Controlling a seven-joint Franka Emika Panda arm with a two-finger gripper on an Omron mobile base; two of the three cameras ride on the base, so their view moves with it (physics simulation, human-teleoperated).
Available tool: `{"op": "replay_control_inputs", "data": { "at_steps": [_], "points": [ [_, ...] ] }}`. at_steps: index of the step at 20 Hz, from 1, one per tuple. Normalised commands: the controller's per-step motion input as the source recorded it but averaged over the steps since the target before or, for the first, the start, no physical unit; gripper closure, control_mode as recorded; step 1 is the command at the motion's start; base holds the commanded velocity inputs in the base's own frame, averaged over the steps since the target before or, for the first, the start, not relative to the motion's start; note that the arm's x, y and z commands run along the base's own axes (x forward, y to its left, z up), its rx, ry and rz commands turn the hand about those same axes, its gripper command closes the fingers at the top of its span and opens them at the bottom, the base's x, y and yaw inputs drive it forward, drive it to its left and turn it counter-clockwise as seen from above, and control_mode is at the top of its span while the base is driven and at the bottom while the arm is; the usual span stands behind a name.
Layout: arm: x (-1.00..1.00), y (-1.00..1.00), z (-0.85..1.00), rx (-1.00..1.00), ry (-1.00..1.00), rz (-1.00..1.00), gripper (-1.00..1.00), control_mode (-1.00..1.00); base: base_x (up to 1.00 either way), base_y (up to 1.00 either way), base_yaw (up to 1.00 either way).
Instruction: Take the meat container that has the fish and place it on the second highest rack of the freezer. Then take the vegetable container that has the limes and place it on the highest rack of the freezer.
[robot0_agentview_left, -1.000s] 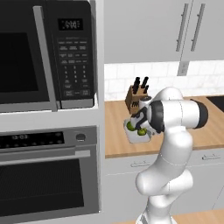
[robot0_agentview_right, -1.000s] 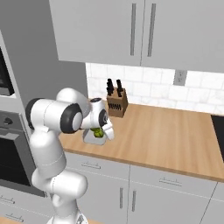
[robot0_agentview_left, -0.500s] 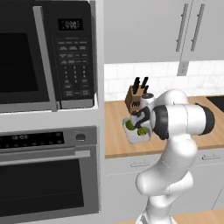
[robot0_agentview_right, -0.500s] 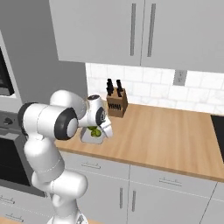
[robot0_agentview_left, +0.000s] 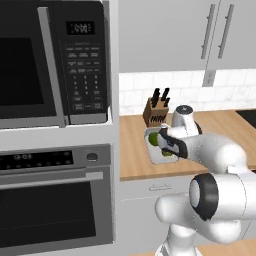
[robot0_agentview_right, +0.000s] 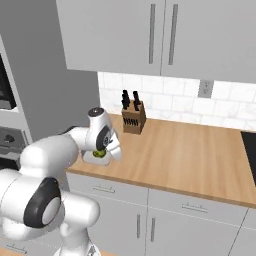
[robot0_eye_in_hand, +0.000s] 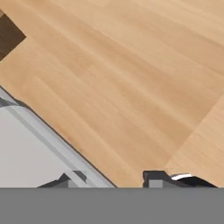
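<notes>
At nine o'clock in the left base view hangs a black microwave (robot0_agentview_left: 52, 62) with a control panel whose display and button labels are too small and blurred to read. Below it, toward seven o'clock, sits a built-in wall oven (robot0_agentview_left: 55, 200) with a dark strip display, also unreadable, and a round knob (robot0_agentview_left: 91, 157) at its right end. Moving right, the wooden counter (robot0_agentview_left: 135, 160) runs from the tall grey cabinet side toward three o'clock. On it, near the white tile backsplash (robot0_agentview_right: 165, 102) at about twelve o'clock of the counter, stands a wooden knife block (robot0_agentview_left: 156, 110) with dark handles sticking up; no brand shows on it. Just in front of the block, near the counter's left end in the left base view, is the white vegetable container (robot0_agentview_left: 156, 148) with green limes (robot0_agentview_left: 154, 138) inside, close to the counter's front edge. The gripper (robot0_agentview_left: 168, 145) is at the container, its dark fingers at the container's right side, but the arm's white wrist covers the contact, so I cannot tell how wide the fingers stand or whether they hold the container. In the right base view the container shows beneath the wrist, a little left of and below the centre, a lime visible at its rim. Grey upper cabinets (robot0_agentview_right: 160, 35) with long bar handles fill twelve o'clock, and a wall outlet (robot0_agentview_right: 204, 89) sits at two o'clock.
</notes>
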Motion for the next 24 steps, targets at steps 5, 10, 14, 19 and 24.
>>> {"op": "replay_control_inputs", "data": {
  "at_steps": [5,10,14,19,24],
  "points": [
    [-0.83,0.0,1.0,0.1,-0.02,-0.03,1.0,-1.0,0.0,0.0,0.0],
    [0.05,0.0,0.67,0.18,0.33,0.0,1.0,-1.0,0.0,0.0,0.0],
    [-0.14,0.0,0.03,0.01,0.02,0.0,1.0,-1.0,0.0,0.0,0.0],
    [-0.2,0.0,-0.02,0.0,0.0,-0.01,1.0,1.0,-0.8,0.02,-0.05],
    [0.0,0.0,0.0,0.0,0.0,0.0,1.0,1.0,-1.0,0.52,0.07]
  ]
}}
